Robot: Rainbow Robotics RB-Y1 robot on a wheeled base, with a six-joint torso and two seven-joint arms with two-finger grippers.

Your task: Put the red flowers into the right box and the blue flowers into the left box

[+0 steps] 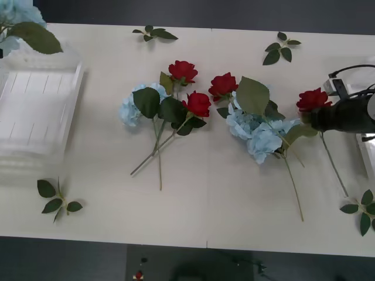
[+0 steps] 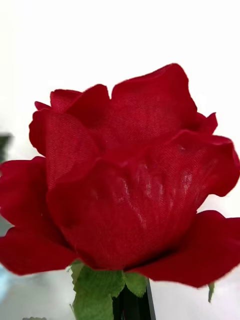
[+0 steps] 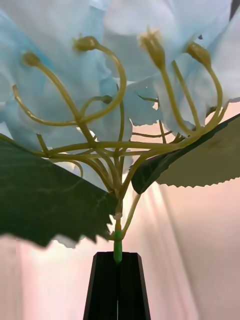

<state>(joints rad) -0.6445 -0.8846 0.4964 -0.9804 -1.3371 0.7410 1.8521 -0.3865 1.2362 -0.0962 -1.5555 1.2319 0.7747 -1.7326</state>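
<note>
Filling the right wrist view, a red rose (image 2: pixel 125 180) stands just above the right gripper (image 2: pixel 131 305), whose black fingers seem pinched on its stem; in the front view that gripper (image 1: pixel 321 117) points steeply down over the table's (image 1: pixel 222 205) right end, its bloom beside the right box (image 1: pixel 368 153) at the edge; the left gripper (image 3: pixel 118 287) is clamped on a blue hydrangea's (image 3: pixel 115 85) green stem, lifted above the left box (image 1: pixel 36 111); three roses (image 1: pixel 198 103) and two hydrangeas (image 1: pixel 258 133) lie mid-table, bare tabletop around them.
</note>
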